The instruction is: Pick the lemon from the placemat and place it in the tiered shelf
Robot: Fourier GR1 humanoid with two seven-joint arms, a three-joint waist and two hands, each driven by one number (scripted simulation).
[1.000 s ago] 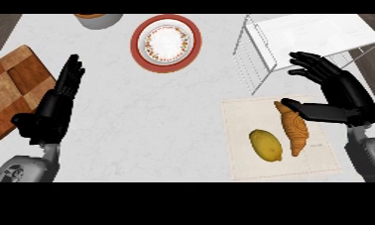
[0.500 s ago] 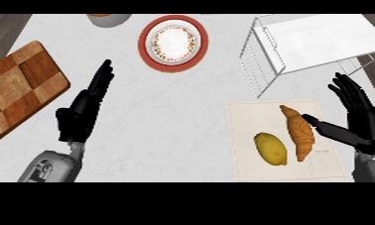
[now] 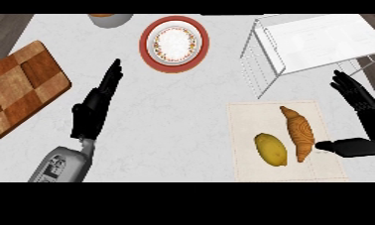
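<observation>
My right hand (image 3: 354, 120) sits at the right edge of the view, fingers (image 3: 347, 86) straight and spread, pointing away from me, with the thumb (image 3: 338, 145) stretched sideways toward the left. It holds nothing. The thumb tip lies just beside the lower end of the croissant (image 3: 297, 132), close to it, though I cannot tell whether they touch. Just past the croissant, farther left of my thumb, lies the lemon (image 3: 271, 149), apart from my hand and resting on the pale placemat (image 3: 249, 115). The croissant and the lemon lie side by side on that mat, near each other, the croissant running lengthwise away from me.

Beyond my right fingertips stands the white wire tiered shelf (image 3: 307, 45), its top surface flat and its thin legs reaching down toward the far edge of the placemat.

My left hand (image 3: 95, 107) rests on the counter (image 3: 168, 130) well away to the left, fingers straight and held together, pointing away and slightly rightward, holding nothing. Left of those fingers lies a checkered wooden cutting board (image 3: 29, 87). Ahead and to the right of them is a red-rimmed plate (image 3: 173, 43), and farther beyond them a bowl (image 3: 110, 18) is cut by the view's top.
</observation>
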